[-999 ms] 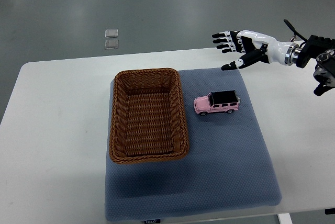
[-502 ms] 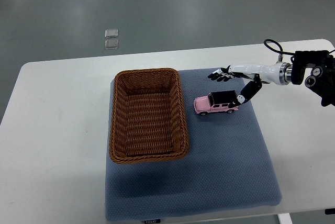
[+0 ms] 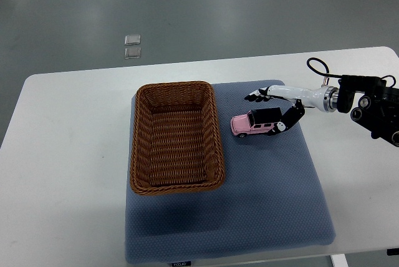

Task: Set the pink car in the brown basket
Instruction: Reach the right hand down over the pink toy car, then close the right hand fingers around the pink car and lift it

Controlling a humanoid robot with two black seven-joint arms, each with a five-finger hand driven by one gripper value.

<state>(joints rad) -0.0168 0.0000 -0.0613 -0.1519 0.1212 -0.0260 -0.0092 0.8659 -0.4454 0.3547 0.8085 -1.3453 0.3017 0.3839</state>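
The right robot hand [image 3: 272,108], white with black fingertips, is closing in on the small pink toy car with a black roof [image 3: 258,123], having dropped from well above the far edge of the mat a second ago to the car's own level now. Its fingers [image 3: 255,97] are reaching past the far side of the car while the thumb [image 3: 282,125] is touching or nearly touching the car's rear end; the hand is spread wide around the toy and is not yet clamping it. The descent appears finished, so closing the fingers is likely the next step, followed by a lift and a short carry toward the basket.

The car is sitting upright on its wheels on the grey-blue padded mat [image 3: 249,204], just beside the right wall of the rectangular brown woven wicker basket [image 3: 176,136], which is holding nothing. The basket is resting on the same mat, to the car's left.

The mat is covering much of the white rounded surface [image 3: 62,155]. Beyond the surface, far from the car, a grey floor is showing with 2 small clear square pieces [image 3: 132,47] lying on it. No left arm is showing.
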